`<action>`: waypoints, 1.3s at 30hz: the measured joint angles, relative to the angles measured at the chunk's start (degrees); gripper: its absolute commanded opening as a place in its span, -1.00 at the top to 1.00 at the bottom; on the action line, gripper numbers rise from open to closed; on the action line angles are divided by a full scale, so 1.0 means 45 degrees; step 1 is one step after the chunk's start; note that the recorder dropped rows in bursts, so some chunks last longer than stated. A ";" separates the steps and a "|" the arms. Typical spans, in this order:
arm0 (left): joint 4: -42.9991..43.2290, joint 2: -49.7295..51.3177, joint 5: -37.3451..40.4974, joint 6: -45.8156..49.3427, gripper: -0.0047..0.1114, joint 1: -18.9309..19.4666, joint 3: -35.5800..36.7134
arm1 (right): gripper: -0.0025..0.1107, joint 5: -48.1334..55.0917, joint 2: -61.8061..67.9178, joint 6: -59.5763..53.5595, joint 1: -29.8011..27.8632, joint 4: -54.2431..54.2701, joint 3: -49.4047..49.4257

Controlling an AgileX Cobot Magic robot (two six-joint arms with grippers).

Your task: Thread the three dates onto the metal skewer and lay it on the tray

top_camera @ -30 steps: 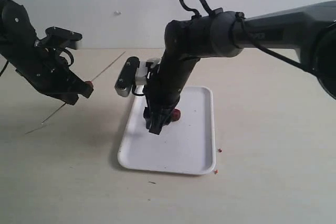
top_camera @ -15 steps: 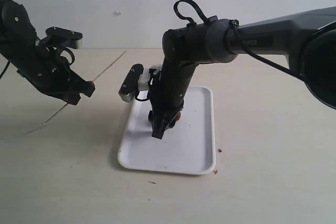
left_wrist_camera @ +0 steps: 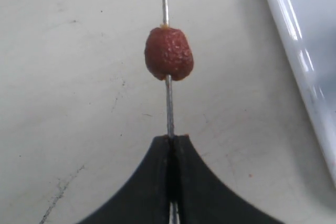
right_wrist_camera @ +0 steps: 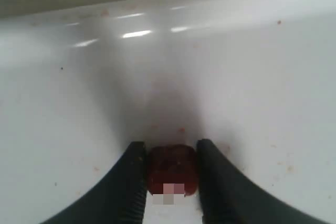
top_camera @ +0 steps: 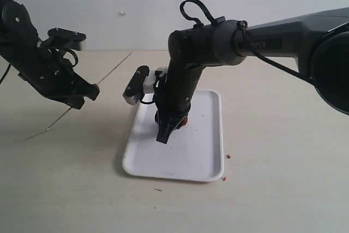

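**Skewer carrying one date in the left end effector (top_camera: 90, 92); right end effector (top_camera: 163, 135) pinching a date on the tray (top_camera: 202, 156).**

The left end effector is hovering at the left of the exterior frame, its jaws clenched tight on the metal skewer (left_wrist_camera: 169, 103). The rod is slanting from the lower left up toward the centre top of the frame, over the pale surface (top_camera: 283, 135). The threaded date (left_wrist_camera: 169, 53) is sitting on the rod just beyond the fingertips (a short bare stretch of rod showing between them). The right end effector is pointing down into the tray at centre frame. Its two fingers (right_wrist_camera: 131, 182) are pressing on either side of the tray date (right_wrist_camera: 170, 169), which is resting on the tray's white floor. Reddish crumbs (top_camera: 228, 156) are lying on the surface just beside the tray's right rim.
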 measured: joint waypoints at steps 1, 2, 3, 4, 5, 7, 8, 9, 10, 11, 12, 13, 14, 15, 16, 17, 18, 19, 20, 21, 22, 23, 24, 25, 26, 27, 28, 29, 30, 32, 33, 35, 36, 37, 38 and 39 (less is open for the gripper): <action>0.0000 0.0000 0.0000 0.0000 0.92 0.0000 0.0000 | 0.41 0.0031 0.0024 0.0131 0.0000 0.0000 -0.0068; 0.0000 0.0000 0.0000 0.0000 0.92 0.0000 0.0000 | 0.41 0.0058 0.0043 0.0282 0.0000 0.0000 -0.0121; 0.0000 0.0000 0.0000 0.0000 0.92 0.0000 0.0000 | 0.41 0.0146 0.0051 0.0446 0.0000 0.0020 -0.0285; -0.0062 0.0000 0.0000 0.0000 0.92 0.0000 0.0000 | 0.42 0.0178 0.0051 0.0501 0.0000 0.0020 -0.0340; -0.0118 0.0000 0.0000 0.0000 0.92 0.0000 0.0000 | 0.42 0.0197 0.0051 0.0535 0.0000 0.0050 -0.0372; -0.0243 0.0000 0.0000 0.0000 0.92 0.0000 0.0024 | 0.42 0.0252 0.0051 0.0594 0.0000 0.0074 -0.0402; -0.0269 0.0000 0.0000 0.0000 0.92 0.0000 0.0044 | 0.42 0.0290 0.0051 0.0629 0.0000 0.0074 -0.0420; -0.0269 0.0000 -0.0068 0.0000 0.92 0.0000 0.0101 | 0.42 0.0349 0.0051 0.0781 0.0000 0.0103 -0.0428; -0.0269 0.0000 -0.0091 0.0000 0.92 0.0000 0.0132 | 0.42 0.0355 0.0051 0.0914 0.0000 0.0103 -0.0428; -0.0290 0.0000 -0.0091 0.0000 0.92 0.0000 0.0159 | 0.42 0.0383 0.0051 0.1105 0.0000 0.0134 -0.0428; -0.0318 0.0000 -0.0091 0.0000 0.92 0.0000 0.0187 | 0.42 0.0442 0.0051 0.1344 0.0000 0.0154 -0.0480; -0.0353 0.0000 -0.0091 0.0000 0.92 0.0000 0.0187 | 0.42 0.0520 0.0074 0.1595 0.0000 0.0154 -0.0535; -0.0440 0.0000 -0.0091 0.0027 0.92 0.0000 0.0187 | 0.42 0.0582 0.0073 0.1946 -0.0052 0.0154 -0.0636; -0.0502 0.0000 -0.0091 0.0027 0.92 0.0000 0.0187 | 0.42 0.0687 0.0073 0.2354 -0.0111 0.0184 -0.0766; -0.0542 0.0000 -0.0091 0.0027 0.92 0.0000 0.0187 | 0.42 0.0724 0.0073 0.2828 -0.0183 0.0183 -0.0897; -0.0573 0.0000 -0.0091 0.0027 0.92 0.0000 0.0187 | 0.42 0.0777 0.0073 0.3358 -0.0300 0.0210 -0.1058; -0.0640 0.0000 -0.0091 0.0051 0.92 0.0000 0.0187 | 0.42 0.0813 0.0073 0.3908 -0.0454 0.0281 -0.1215; -0.0667 0.0000 -0.0064 0.0051 0.92 0.0000 0.0207 | 0.42 0.0834 0.0049 0.4340 -0.0633 0.0361 -0.1372; -0.0781 0.0000 -0.0064 0.0051 0.92 0.0000 0.0270 | 0.42 0.0864 0.0001 0.4960 -0.0841 0.0539 -0.1523; -0.0875 0.0000 -0.0047 0.0051 0.92 0.0000 0.0302 | 0.42 0.0882 -0.0029 0.5305 -0.1072 0.0750 -0.1658; -0.0990 0.0000 -0.0009 0.0088 0.92 0.0000 0.0356 | 0.42 0.0882 -0.0065 0.5598 -0.1272 0.1105 -0.1754; -0.1133 0.0000 -0.0012 0.0211 0.92 0.0000 0.0459 | 0.42 0.0882 -0.0141 0.5921 -0.1580 0.1579 -0.1852; -0.1315 0.0000 -0.0002 0.0276 0.92 0.0000 0.0509 | 0.42 0.0882 -0.0200 0.6059 -0.1799 0.2140 -0.1924; -0.1479 0.0000 0.0023 0.0421 0.92 0.0000 0.0571 | 0.42 0.0882 -0.0228 0.6146 -0.2017 0.2645 -0.1986; -0.1772 0.0000 0.0094 0.0571 0.92 0.0000 0.0631 | 0.42 0.0882 -0.0286 0.6243 -0.2338 0.3460 -0.2014; -0.1999 0.0000 0.0214 0.0733 0.92 0.0000 0.0683 | 0.42 0.0854 -0.0316 0.6270 -0.2548 0.4035 -0.2038; -0.2285 0.0000 0.0382 0.0932 0.92 0.0000 0.0684 | 0.42 0.0829 -0.0347 0.6295 -0.2804 0.4739 -0.2037; -0.2630 0.0000 0.0559 0.1170 0.92 0.0000 0.0701 | 0.42 0.0796 -0.0347 0.6295 -0.3046 0.5424 -0.2037; -0.2948 0.0000 0.0694 0.1397 0.92 0.0000 0.0701 | 0.42 0.0769 -0.0347 0.6295 -0.3268 0.5915 -0.2037; -0.3874 0.0000 0.0905 0.2097 0.92 0.0000 0.0809 | 0.42 0.0604 -0.0347 0.6295 -0.3633 0.6914 -0.2037; -0.4248 0.0000 0.0962 0.2412 0.92 0.0000 0.0879 | 0.42 0.0513 -0.0347 0.6295 -0.3753 0.7225 -0.2037; -0.5219 0.0000 0.1078 0.3129 0.92 0.0000 0.1062 | 0.42 0.0221 -0.0347 0.6295 -0.4006 0.7913 -0.2037; -0.5521 0.0000 0.1103 0.3433 0.92 0.0000 0.1170 | 0.42 0.0117 -0.0347 0.6295 -0.4076 0.8119 -0.2037; -0.5861 0.0000 0.1138 0.3696 0.92 0.0000 0.1248 | 0.42 -0.0022 -0.0347 0.6237 -0.4187 0.8362 -0.2037; -0.6159 0.0000 0.1170 0.3917 0.92 0.0000 0.1322 | 0.42 -0.0166 -0.0347 0.6179 -0.4260 0.8582 -0.2037; -0.6399 0.0000 0.1202 0.4055 0.92 0.0000 0.1353 | 0.42 -0.0286 -0.0347 0.6120 -0.4356 0.8765 -0.2037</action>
